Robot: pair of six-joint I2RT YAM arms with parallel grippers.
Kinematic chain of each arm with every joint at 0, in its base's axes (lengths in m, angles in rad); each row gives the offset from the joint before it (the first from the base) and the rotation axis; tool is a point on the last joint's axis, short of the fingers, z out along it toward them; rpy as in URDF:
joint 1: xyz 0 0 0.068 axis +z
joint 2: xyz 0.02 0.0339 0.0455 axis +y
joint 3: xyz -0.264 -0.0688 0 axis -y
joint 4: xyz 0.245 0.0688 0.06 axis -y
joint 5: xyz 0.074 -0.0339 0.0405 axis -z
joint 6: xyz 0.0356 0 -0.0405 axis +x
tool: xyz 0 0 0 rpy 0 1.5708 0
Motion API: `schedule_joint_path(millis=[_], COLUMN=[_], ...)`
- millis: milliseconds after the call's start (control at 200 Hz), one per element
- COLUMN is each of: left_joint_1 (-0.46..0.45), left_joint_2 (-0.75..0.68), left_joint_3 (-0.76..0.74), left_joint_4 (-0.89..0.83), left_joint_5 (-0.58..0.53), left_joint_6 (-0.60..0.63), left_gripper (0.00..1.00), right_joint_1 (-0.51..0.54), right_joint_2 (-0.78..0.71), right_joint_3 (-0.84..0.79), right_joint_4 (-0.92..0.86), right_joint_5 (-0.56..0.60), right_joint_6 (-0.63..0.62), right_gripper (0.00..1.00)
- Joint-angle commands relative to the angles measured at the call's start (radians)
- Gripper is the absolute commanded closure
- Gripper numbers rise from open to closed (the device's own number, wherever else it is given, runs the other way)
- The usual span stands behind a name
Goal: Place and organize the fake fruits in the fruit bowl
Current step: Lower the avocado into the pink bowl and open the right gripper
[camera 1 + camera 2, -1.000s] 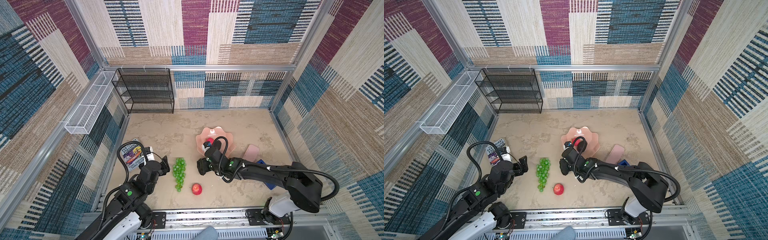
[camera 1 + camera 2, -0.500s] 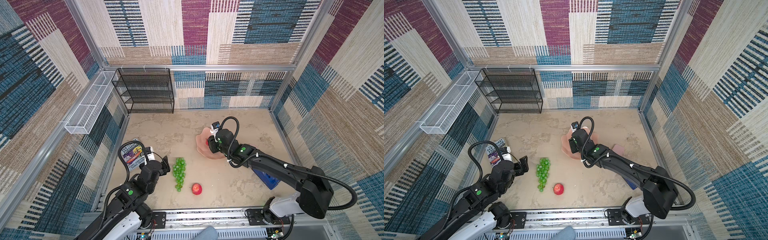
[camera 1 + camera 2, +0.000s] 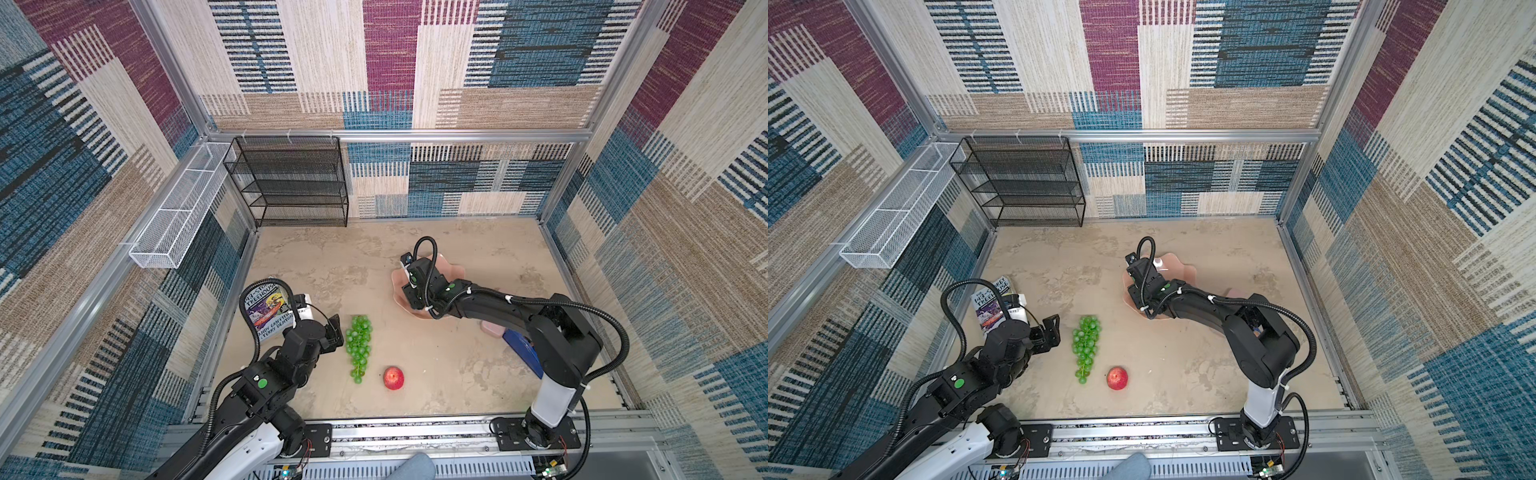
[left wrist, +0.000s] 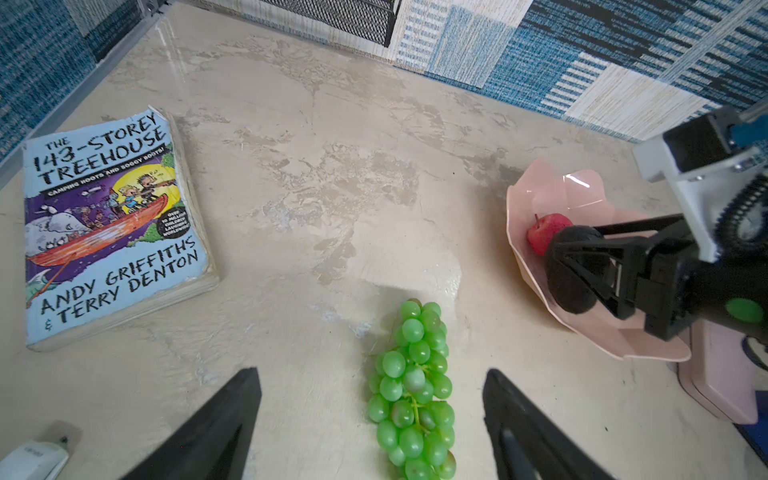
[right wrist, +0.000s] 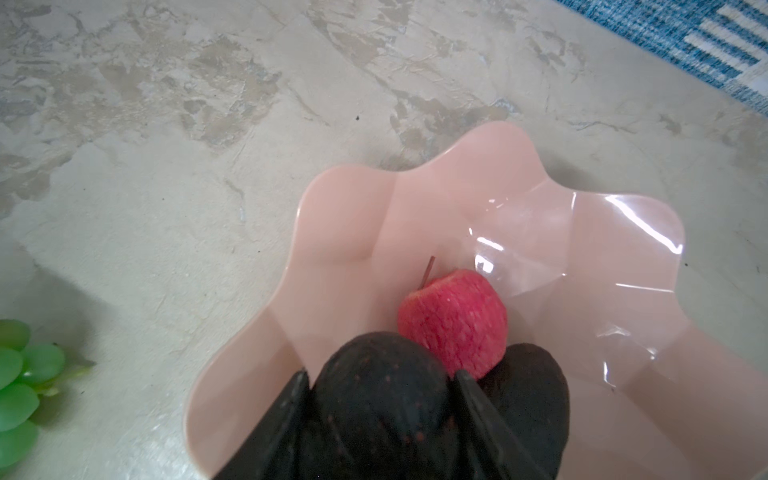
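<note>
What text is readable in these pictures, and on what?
"THE 143-STOREY TREEHOUSE": title on the book cover.
"CAMPING HOOTS AND SOGGY BOOTS!": banner under the title.
"ANDY GRIFFITHS & TERRY DENTON": bottom of cover.
Too small to read: round badge on cover.
Blurred: lettering on white object near book.

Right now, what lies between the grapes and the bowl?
Nothing: only bare table separates the grapes from the bowl. The left wrist view shows this clearly, and both top views agree.
</note>
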Motion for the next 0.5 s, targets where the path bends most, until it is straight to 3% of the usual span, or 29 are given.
schedule_joint_path(millis=[0, 150, 291, 496], left_joint_1=[0.002, 0.001, 0.002, 0.001], left_joint_2=[0.006, 0.009, 0.008, 0.024], left_joint_3=[0.008, 0.005, 0.011, 0.015], left_joint_4=[-0.014, -0.015, -0.029, -0.012], left_joint_5=[0.036, 0.064, 0.092, 0.229], left_joint_6=[-0.037, -0.042, -0.034, 0.004], left_gripper=[0.13, 0.13, 0.13, 0.16], right_joint_1=[-0.015, -0.024, -0.034, -0.043], right_joint_2=[0.021, 0.043, 0.016, -0.176], right_joint_3=[0.018, 0.047, 0.044, -0.035], right_joint_4=[0.054, 0.047, 0.060, 0.142], right_joint_5=[-0.043, -0.058, -0.074, -0.076], right_joint_6=[0.000, 0.015, 0.042, 0.102], right_gripper=[0.43, 0.31, 0.26, 0.16])
